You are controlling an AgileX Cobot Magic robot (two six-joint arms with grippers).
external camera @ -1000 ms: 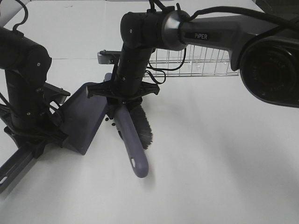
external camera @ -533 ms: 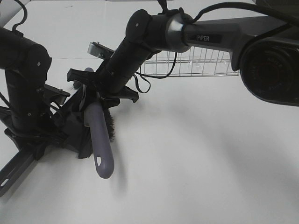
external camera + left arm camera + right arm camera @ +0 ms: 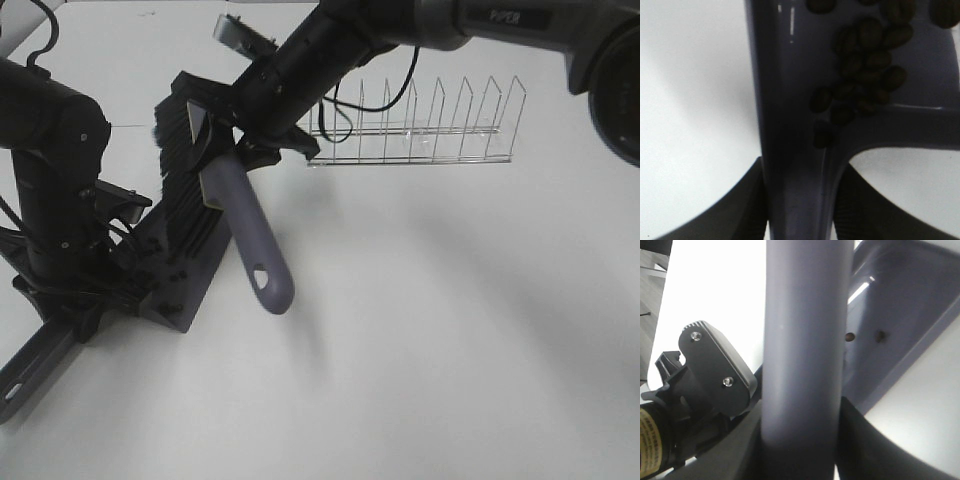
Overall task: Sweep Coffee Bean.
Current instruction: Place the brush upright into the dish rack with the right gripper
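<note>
The grey dustpan (image 3: pixel 190 275) rests on the white table at the left, its handle (image 3: pixel 795 150) gripped by my left gripper (image 3: pixel 85 255). Several dark coffee beans (image 3: pixel 865 70) lie bunched inside the pan near the handle; two more show in the right wrist view (image 3: pixel 881 334). My right gripper (image 3: pixel 240 125) is shut on the grey brush handle (image 3: pixel 250 235), also seen in the right wrist view (image 3: pixel 805 355). It holds the brush tilted above the pan, black bristles (image 3: pixel 185 170) over the pan's back.
A clear wire rack (image 3: pixel 420 130) stands behind the brush, at the back centre right. The left arm's black base (image 3: pixel 40 340) sits at the table's left edge. White table (image 3: pixel 450 330) spreads to the right and front.
My right gripper swept the brush leftward into the dustpan, then lifted and tilted it above the pan. Beans seen on the table beside the pan a second ago no longer show there.
</note>
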